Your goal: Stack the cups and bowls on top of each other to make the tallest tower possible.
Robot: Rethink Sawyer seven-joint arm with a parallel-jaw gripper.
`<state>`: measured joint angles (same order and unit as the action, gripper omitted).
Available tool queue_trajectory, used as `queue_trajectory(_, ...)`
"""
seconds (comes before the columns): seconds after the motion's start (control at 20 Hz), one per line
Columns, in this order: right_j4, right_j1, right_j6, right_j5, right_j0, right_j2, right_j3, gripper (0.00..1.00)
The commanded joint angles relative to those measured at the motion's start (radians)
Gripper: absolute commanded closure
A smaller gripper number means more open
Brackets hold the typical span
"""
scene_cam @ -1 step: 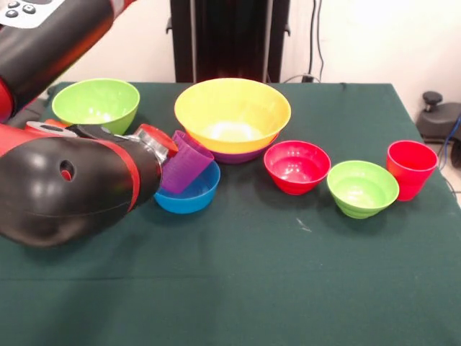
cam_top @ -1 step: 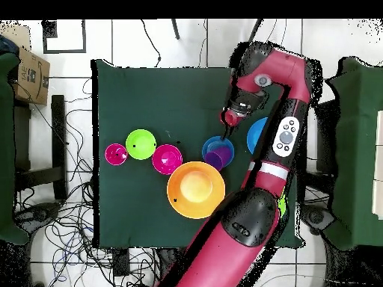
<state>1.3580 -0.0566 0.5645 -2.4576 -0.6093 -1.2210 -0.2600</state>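
Observation:
A purple cup [scene_cam @ -1 step: 184,163] [cam_top @ -1 step: 215,158] leans tilted inside a small blue bowl [scene_cam @ -1 step: 194,196] [cam_top @ -1 step: 221,145]. My gripper [cam_top @ -1 step: 225,127] hangs just beside that bowl's rim; in the front view the arm's bulk [scene_cam @ -1 step: 65,180] covers it. The large yellow bowl [scene_cam @ -1 step: 232,112] [cam_top @ -1 step: 195,189] sits nested in a purple bowl [scene_cam @ -1 step: 241,155]. A red-pink bowl [scene_cam @ -1 step: 297,166] [cam_top @ -1 step: 167,158], a small green bowl [scene_cam @ -1 step: 362,188] [cam_top @ -1 step: 141,143] and a red cup [scene_cam @ -1 step: 411,169] [cam_top @ -1 step: 116,154] stand in a row. A big green bowl [scene_cam @ -1 step: 96,104] is at the back left.
Another blue bowl [cam_top @ -1 step: 256,134] lies half under the arm in the overhead view. The green-covered table [scene_cam @ -1 step: 288,288] [cam_top @ -1 step: 149,90] has open cloth in front of the bowls. A cardboard box [cam_top @ -1 step: 30,75] and cables lie off the table.

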Motion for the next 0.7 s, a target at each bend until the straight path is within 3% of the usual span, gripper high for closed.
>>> queue_trajectory(0.05,0.269,0.050,-0.102,-0.054,-0.016,-0.246,0.049,0.00)
queue_trajectory(0.35,0.338,0.047,-0.119,-0.069,-0.037,-0.311,0.038,0.00)
queue_trajectory(0.7,0.438,0.058,-0.183,-0.102,-0.042,-0.320,0.012,0.00)
